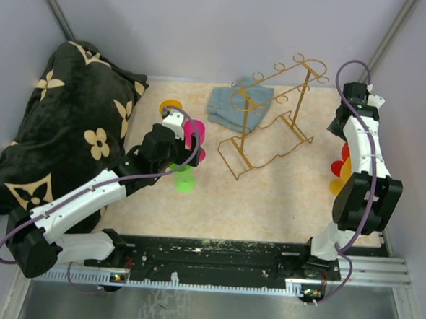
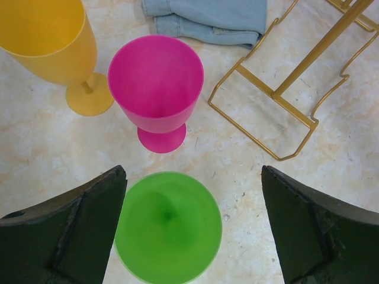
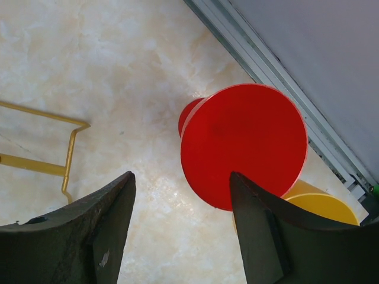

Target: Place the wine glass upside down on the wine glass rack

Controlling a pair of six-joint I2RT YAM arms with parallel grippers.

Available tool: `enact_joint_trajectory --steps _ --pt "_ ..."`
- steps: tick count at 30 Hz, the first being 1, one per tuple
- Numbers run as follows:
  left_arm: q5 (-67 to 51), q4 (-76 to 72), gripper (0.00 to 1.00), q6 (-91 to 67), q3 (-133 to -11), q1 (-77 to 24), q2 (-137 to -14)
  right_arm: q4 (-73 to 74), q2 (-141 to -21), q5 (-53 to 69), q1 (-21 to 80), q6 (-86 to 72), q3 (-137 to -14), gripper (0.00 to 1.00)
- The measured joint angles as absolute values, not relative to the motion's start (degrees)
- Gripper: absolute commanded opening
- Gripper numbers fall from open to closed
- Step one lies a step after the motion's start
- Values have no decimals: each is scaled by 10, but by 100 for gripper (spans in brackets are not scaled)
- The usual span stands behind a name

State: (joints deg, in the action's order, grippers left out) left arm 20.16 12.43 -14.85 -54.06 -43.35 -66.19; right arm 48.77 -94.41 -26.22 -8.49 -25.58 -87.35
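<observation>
Left gripper (image 2: pixel 193 177), spread wide, hovers over a green wine glass (image 2: pixel 169 228); right gripper (image 3: pixel 182 177), also spread, over a red wine glass (image 3: pixel 246 145).

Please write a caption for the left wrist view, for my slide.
Open left pincer over an upright green glass; pink glass, yellow glass, blue cloth and gold rack beyond.

Cream worktop (image 1: pixel 268 206) with a marbled stone look and a faint gloss, lying under the left fingers (image 2: pixel 65 236). Pale grey walls (image 1: pixel 206 29) close it in on three sides. Metal struts (image 1: pixel 52 6) run up the far corners. An aluminium rail (image 3: pixel 284 86) lines the worktop's edge, just beyond the right fingers (image 3: pixel 278 236). Light is even, shadows soft.
</observation>
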Motion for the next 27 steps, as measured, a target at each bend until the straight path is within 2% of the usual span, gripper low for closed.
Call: enact_joint_trajectory --steps 3,7,12,16,19,22,27 --pt "200 124 100 -152 -536 -434 -662 482 -958 -262 -89 -256 -874 61" --pt "199 124 100 -154 -534 -434 -662 471 -973 -261 -91 -255 -866 45" --pt "199 124 100 -158 -533 -432 -656 465 -973 -258 -91 -256 -857 38" --pt "198 124 100 -161 -532 -432 -653 463 -973 -258 -91 -256 -857 28" --pt "197 124 100 -165 -531 -432 -653 462 -974 -258 -91 -256 -857 17" --pt "194 124 100 -167 -531 -432 -653 460 -977 -257 -91 -255 -857 1" --pt "190 124 100 -167 -531 -432 -653 452 -978 -258 -91 -256 -855 0"
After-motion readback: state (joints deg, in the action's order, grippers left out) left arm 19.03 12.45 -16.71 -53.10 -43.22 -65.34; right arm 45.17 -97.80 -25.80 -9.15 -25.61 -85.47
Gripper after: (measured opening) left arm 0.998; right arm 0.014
